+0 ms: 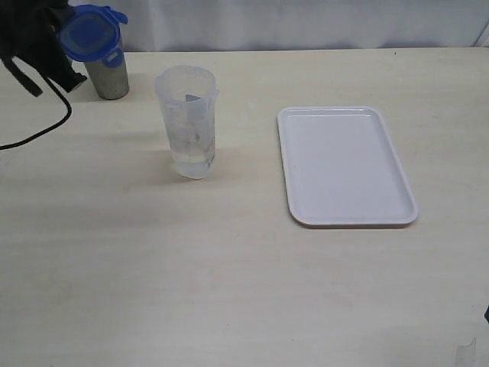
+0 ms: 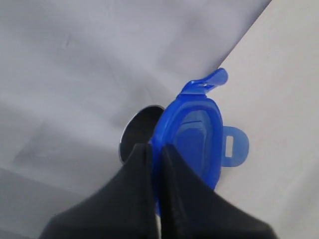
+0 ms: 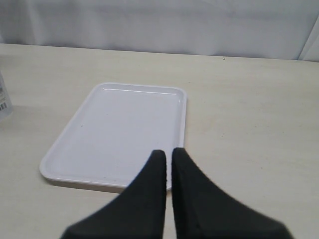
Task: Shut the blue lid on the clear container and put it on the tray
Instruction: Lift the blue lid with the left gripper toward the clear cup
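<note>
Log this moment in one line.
left gripper: shut on blue lid, near steel cup | clear container: upright, unlidded | tray: bare | right gripper: shut, empty

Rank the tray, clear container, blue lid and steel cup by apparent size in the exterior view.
1. tray
2. clear container
3. blue lid and steel cup: these look alike, and the lid hides the cup's top, so I leave them unranked.

Pale wood-grain worktop [image 1: 229, 290], 3 things on it: clear container [image 1: 188, 122] standing mid-left, white tray [image 1: 348, 111] flat to its right, well apart from it, and grey steel cup [image 1: 107, 76] upright at back-left, near the far edge.
</note>
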